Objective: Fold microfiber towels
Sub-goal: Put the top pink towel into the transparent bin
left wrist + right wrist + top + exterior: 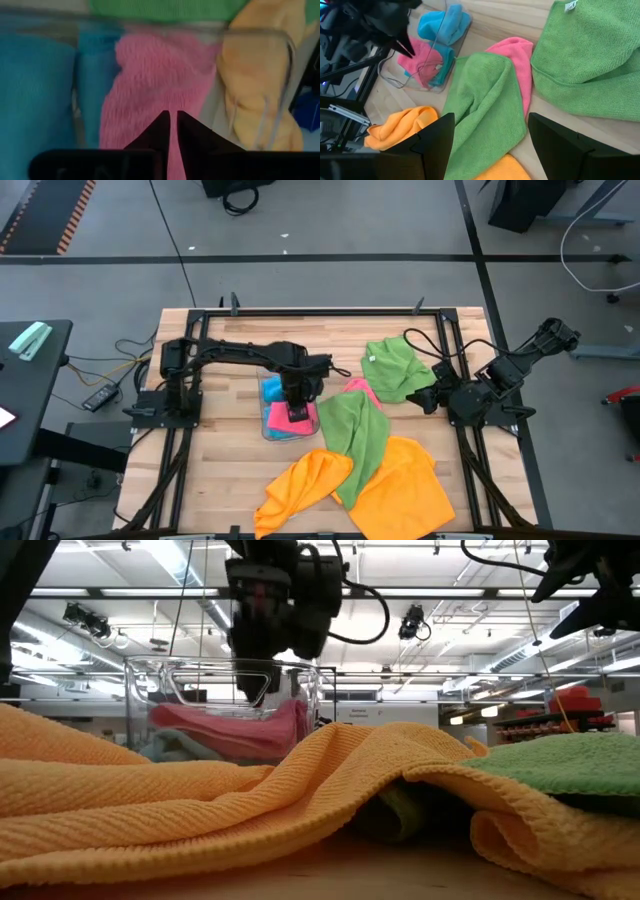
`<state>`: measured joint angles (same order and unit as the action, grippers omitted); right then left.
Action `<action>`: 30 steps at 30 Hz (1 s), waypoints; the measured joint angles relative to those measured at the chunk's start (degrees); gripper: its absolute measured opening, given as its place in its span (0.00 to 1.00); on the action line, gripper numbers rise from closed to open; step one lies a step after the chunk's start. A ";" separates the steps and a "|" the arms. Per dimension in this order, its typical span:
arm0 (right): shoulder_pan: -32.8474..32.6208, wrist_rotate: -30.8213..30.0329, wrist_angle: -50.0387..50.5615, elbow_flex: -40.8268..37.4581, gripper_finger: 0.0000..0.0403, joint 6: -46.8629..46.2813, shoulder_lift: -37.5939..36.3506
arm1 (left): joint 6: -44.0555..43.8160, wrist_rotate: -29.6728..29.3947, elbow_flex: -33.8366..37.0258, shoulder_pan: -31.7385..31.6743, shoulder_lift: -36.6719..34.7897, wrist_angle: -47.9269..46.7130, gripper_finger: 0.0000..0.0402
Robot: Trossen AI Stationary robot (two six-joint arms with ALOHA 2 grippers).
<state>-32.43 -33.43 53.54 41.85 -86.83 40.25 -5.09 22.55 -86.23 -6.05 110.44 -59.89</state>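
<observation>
Microfiber towels first, your left gripper (pixel 173 131): it sits over the clear plastic tray (pixel 268 429), fingers nearly together with only a thin slit between the tips. They point down at the pink towel in the tray (pixel 160 85); you can't tell whether any cloth is pinched. In the high view the left gripper (pixel 296 408) is right above that pink towel in the tray (pixel 290 417), with a sky blue towel (pixel 272 390) beside it in the same tray.

Outward from the tray: a long green towel (pixel 358 435) lies just beside it, draped over a second pink towel (pixel 362 389) and overlapping the orange towels (pixel 400 485) at the near edge of the table (pixel 225 470). Another green towel (pixel 396 366) lies farther back, toward the right arm.

Your right gripper (pixel 490 145) waits at the right side of the table, fingers partly open, holding nothing, looking across the long green towel.

Low view: orange cloth fills the foreground, the tray with pink cloth stands behind it.
</observation>
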 joint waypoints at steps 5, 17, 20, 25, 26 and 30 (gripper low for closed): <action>-0.01 -0.01 -0.12 0.00 0.65 0.06 0.00 | 3.25 -4.26 -0.21 -1.09 -0.69 -5.78 0.09; 0.00 0.00 -1.53 0.00 0.65 0.68 0.00 | 2.26 -17.35 2.35 -3.23 -0.71 -8.17 0.17; 0.01 0.00 -1.57 0.00 0.65 0.75 0.00 | 4.89 -16.34 2.35 -2.53 -0.54 -10.43 0.18; -0.01 0.00 -1.57 0.00 0.65 1.19 0.00 | 5.80 -14.73 2.42 -0.23 -0.21 -10.70 0.18; -0.01 0.00 -1.57 0.00 0.65 1.23 0.00 | 5.84 -14.40 2.42 0.24 0.02 -10.73 0.18; -0.01 0.00 -1.60 0.00 0.65 1.38 0.00 | 7.83 -13.41 2.39 2.13 0.86 -12.67 0.16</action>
<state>-32.45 -33.43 51.94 41.85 -85.45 40.25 2.74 9.14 -83.83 -3.92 111.30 -72.56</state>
